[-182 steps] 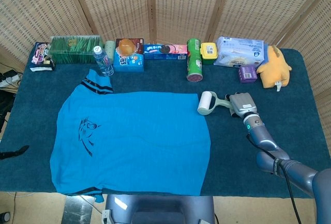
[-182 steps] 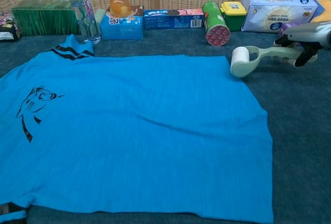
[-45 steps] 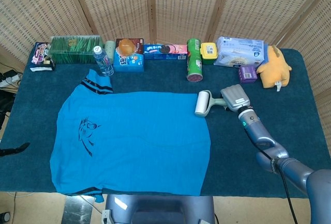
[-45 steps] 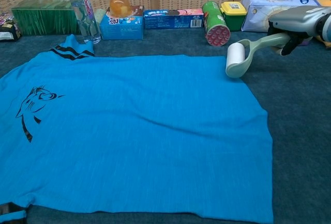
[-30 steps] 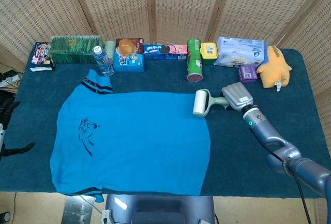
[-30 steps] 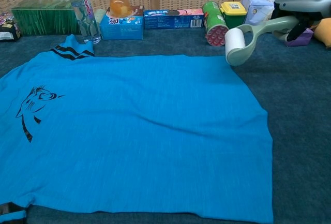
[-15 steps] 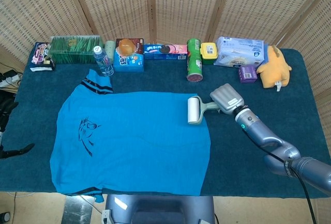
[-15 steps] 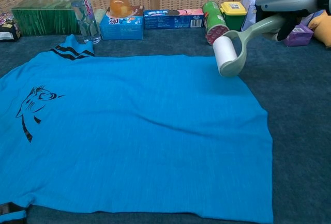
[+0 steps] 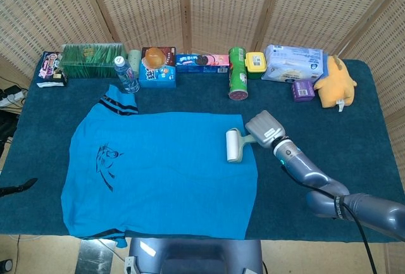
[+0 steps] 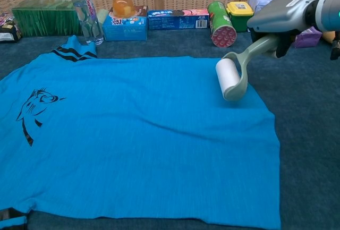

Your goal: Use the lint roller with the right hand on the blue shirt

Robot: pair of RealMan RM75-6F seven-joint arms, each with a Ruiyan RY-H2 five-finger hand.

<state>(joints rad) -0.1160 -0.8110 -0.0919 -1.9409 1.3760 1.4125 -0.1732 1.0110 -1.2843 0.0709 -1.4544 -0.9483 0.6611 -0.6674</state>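
Note:
The blue shirt (image 9: pixel 164 169) (image 10: pixel 133 134) lies flat across the dark blue table, with a black cat print near its left side. My right hand (image 9: pixel 266 127) (image 10: pixel 279 15) grips the pale green handle of the lint roller (image 9: pixel 234 145) (image 10: pixel 229 77). The white roll sits over the shirt's right part, close to its right edge; whether it touches the cloth I cannot tell. A black finger of my left hand appears at the left edge of the head view.
Along the table's far edge stand a green box (image 9: pixel 92 61), a water bottle (image 9: pixel 126 74) (image 10: pixel 86 12), snack boxes (image 9: pixel 158 66), a green can (image 9: pixel 237 73) (image 10: pixel 221 24), a tissue pack (image 9: pixel 294 62) and a yellow plush toy (image 9: pixel 335 81). The table's front edge runs just below the shirt's hem.
My right hand has carried the lint roller from the bare table beside the shirt leftward and toward me, so the roll now sits over the shirt's right part.

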